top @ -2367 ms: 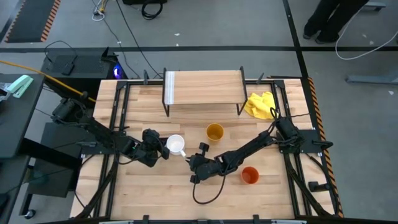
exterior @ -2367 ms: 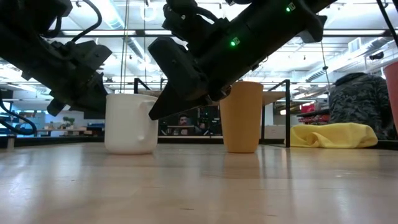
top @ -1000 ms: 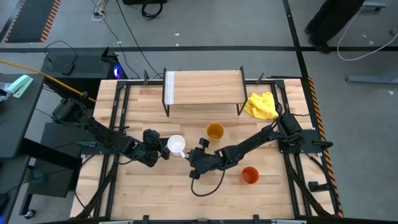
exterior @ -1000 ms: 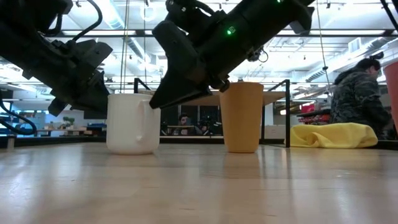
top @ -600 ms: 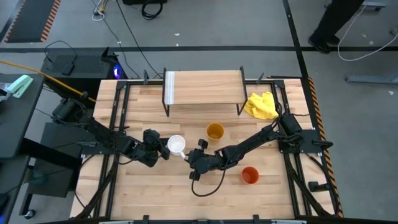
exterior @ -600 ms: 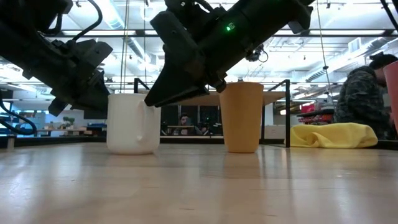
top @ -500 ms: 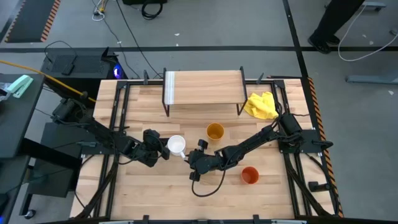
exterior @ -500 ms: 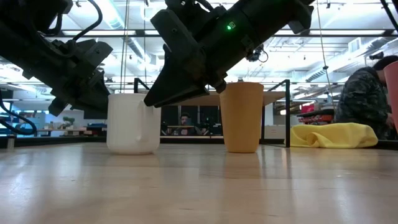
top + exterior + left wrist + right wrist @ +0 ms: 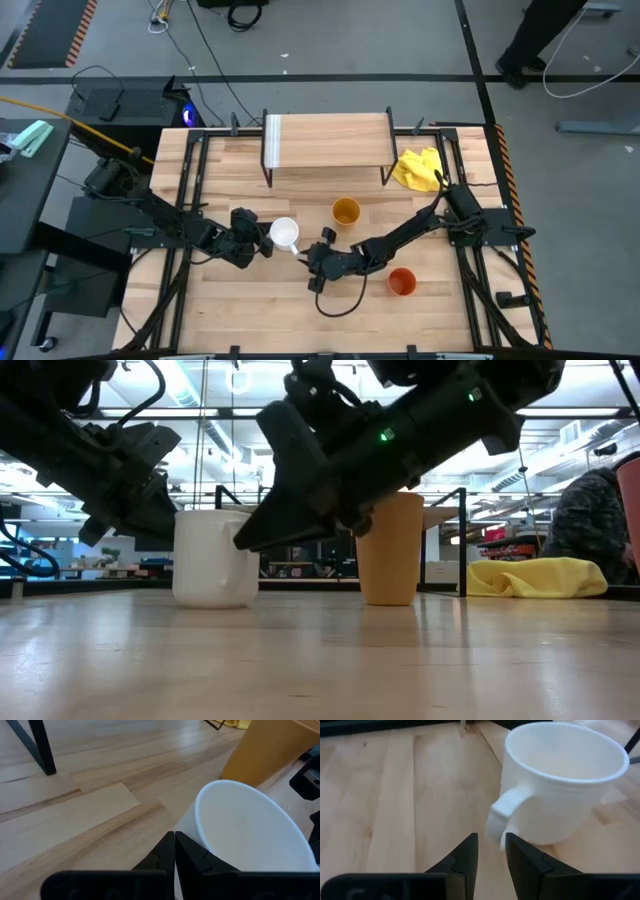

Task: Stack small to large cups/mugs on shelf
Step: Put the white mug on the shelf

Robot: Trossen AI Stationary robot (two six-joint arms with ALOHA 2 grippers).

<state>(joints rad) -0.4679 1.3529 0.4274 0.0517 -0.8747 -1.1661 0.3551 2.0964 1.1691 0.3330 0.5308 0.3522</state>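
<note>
The white mug [image 9: 284,233] stands upright on the table between both grippers. My left gripper [image 9: 264,240] is shut, its tips [image 9: 175,837] at the mug's wall on the side away from the handle. My right gripper [image 9: 303,250] is open by a narrow gap [image 9: 490,842], its fingertips on either side of the handle's lower end. The yellow-orange cup [image 9: 345,212] stands just beyond them. The orange-red cup [image 9: 401,282] stands nearer the near edge, on the right. The shelf [image 9: 325,140] stands at the far side. My left gripper's shut fingertips [image 9: 172,851] meet the white mug's outer wall [image 9: 186,824], opposite the handle, coming from the table's left and slanting down. The mug stands upright on the table. My right gripper's fingertips [image 9: 470,845] flank the handle's lower end [image 9: 495,827]; whether they touch it, I cannot tell.
A yellow cloth [image 9: 418,168] lies by the shelf's right end. A white strip [image 9: 272,142] lies on the shelf's left end. The right arm stretches low across the table between the yellow-orange cup and the orange-red cup. A person stands beyond the table on the right.
My right gripper has turned a little, while its fingertips have stayed at the white mug's handle. The mug, the other cups and my left gripper have kept still.
</note>
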